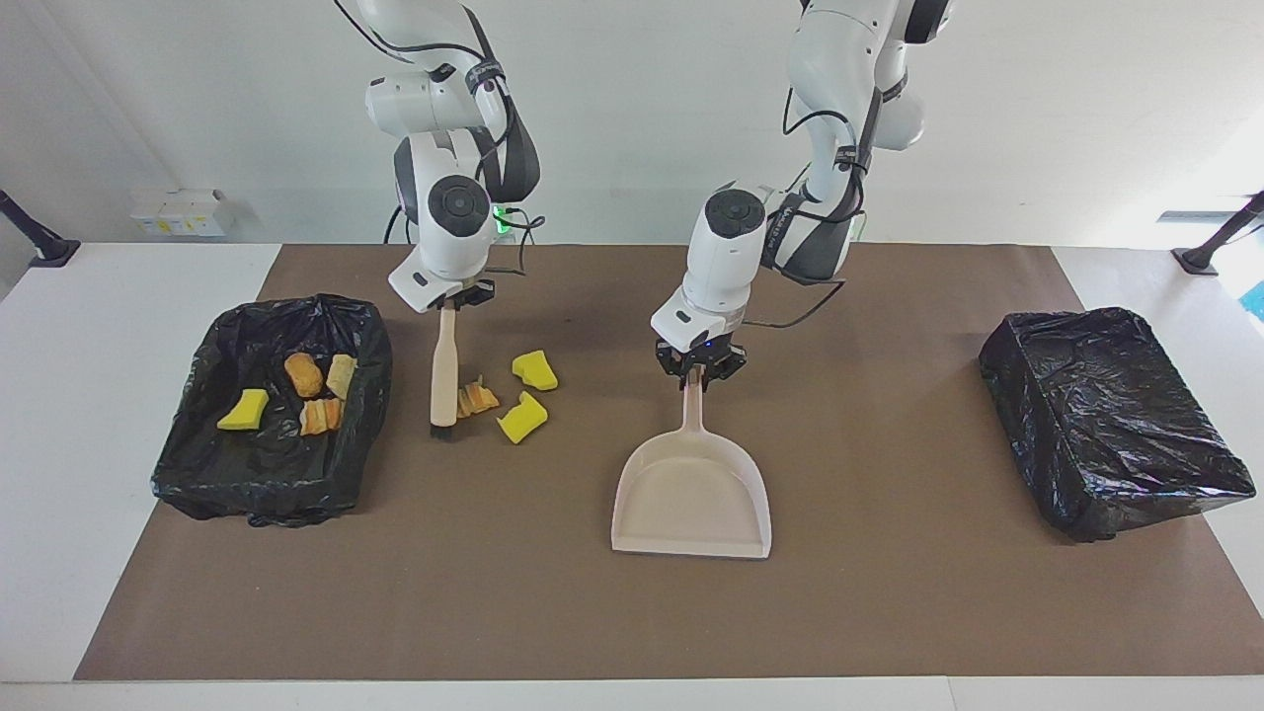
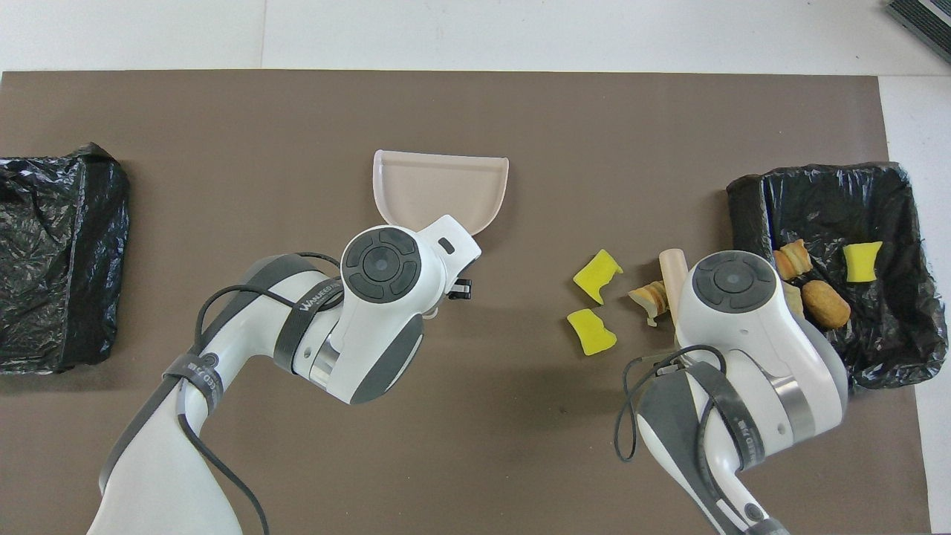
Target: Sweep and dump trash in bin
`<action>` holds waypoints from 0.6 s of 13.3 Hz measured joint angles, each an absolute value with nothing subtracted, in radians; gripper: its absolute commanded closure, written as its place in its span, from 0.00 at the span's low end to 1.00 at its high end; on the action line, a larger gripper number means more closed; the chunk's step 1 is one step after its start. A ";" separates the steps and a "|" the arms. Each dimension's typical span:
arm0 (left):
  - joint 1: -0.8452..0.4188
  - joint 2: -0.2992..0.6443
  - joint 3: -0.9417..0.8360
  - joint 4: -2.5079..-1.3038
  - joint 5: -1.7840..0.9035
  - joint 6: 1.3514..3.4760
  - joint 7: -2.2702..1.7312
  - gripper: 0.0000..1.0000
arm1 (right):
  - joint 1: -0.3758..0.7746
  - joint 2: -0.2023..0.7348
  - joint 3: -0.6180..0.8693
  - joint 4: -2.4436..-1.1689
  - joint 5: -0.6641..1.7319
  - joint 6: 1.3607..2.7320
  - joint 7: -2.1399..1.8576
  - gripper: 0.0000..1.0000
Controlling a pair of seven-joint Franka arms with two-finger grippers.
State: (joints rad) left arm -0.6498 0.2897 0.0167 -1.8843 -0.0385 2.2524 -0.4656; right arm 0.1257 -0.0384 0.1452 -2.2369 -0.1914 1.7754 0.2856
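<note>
The right hand (image 1: 451, 299) pinches the brush (image 1: 444, 370); a hard push could fling the bread lump (image 1: 475, 398) past the dustpan (image 1: 691, 494), pinched by the left hand (image 1: 697, 373).

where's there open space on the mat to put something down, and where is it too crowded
Free: the brown mat between the dustpan and the empty bin, and the strip past the dustpan's mouth. Crowded: between the dustpan and the filled bin, where the brush and three trash pieces sit.
</note>
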 measured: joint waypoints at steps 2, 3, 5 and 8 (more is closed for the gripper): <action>-0.649 0.289 0.025 -1.884 -0.036 2.252 -0.365 1.00 | 0.126 -0.034 0.147 -2.242 -0.115 1.792 0.284 1.00; -0.648 0.289 0.034 -1.884 -0.035 2.248 -0.261 1.00 | 0.126 -0.033 0.147 -2.242 -0.062 1.802 0.282 1.00; -0.630 0.277 0.058 -1.880 -0.035 2.214 -0.059 1.00 | 0.135 -0.032 0.147 -2.242 0.031 1.823 0.276 1.00; -0.551 0.210 0.068 -1.863 -0.033 2.095 0.189 1.00 | 0.185 -0.032 0.148 -2.240 0.158 1.861 0.272 1.00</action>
State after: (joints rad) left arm -0.5514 0.2100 0.0679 -1.8630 -0.0333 2.0950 0.1895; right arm 0.1850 -0.0320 0.1484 -2.2401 0.1576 1.8614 0.2720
